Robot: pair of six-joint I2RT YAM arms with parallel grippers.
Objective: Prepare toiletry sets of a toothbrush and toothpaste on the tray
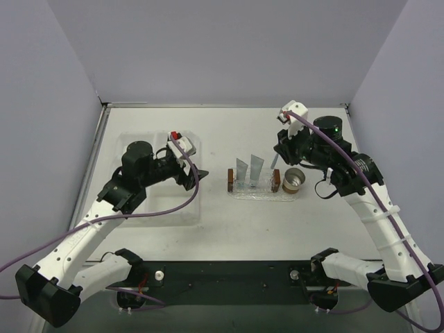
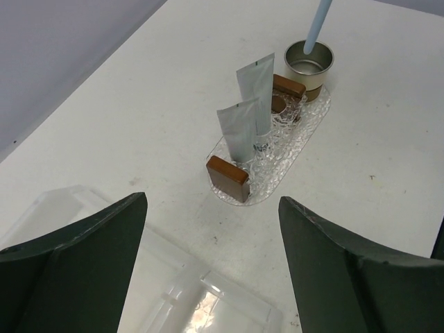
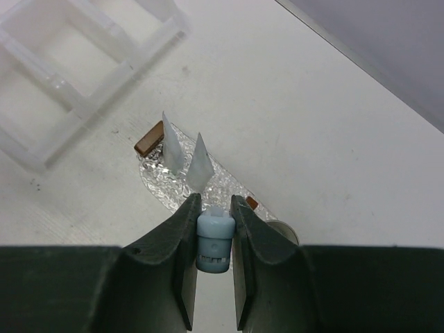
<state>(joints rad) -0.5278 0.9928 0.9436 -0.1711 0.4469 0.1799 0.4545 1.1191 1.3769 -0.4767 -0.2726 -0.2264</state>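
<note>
**Right gripper pinching the toothbrush upright at the tray's end**

From overhead, the right gripper [image 1: 277, 154] is hanging just past the right end of the tray [image 1: 263, 195]. Its jaws are drawn in narrow on the one toothbrush [image 1: 275, 162]. The brush is showing only as a short blue sliver, since its long axis is running nearly straight up and down. The left gripper [image 1: 192, 175] is sitting well left of the tray, over a clear compartment box [image 1: 193, 148], spread and carrying nothing. Two toothpaste tubes [image 1: 241, 171] are standing on the tray between two brown blocks [image 1: 229, 180]. One metal cup [image 1: 295, 180] is sitting at the tray's right end.

From the left wrist, the dark fingers [image 2: 76, 270] are gaping wide with nothing between them. The tray is stretching away ahead of them, and both tubes are standing with their flat crimped ends up. The toothbrush is slanting in from the top edge, its lower end still in the air and only appearing to overlap the cup's mouth at the tray's far end.

From the right wrist, two fingers [image 3: 182, 236] are pressing on either side of the toothbrush's pale blue end, seen straight down its length. The tray is lying below with the two tubes showing as points, and the cup's rim is peeking out beside one finger.
</note>
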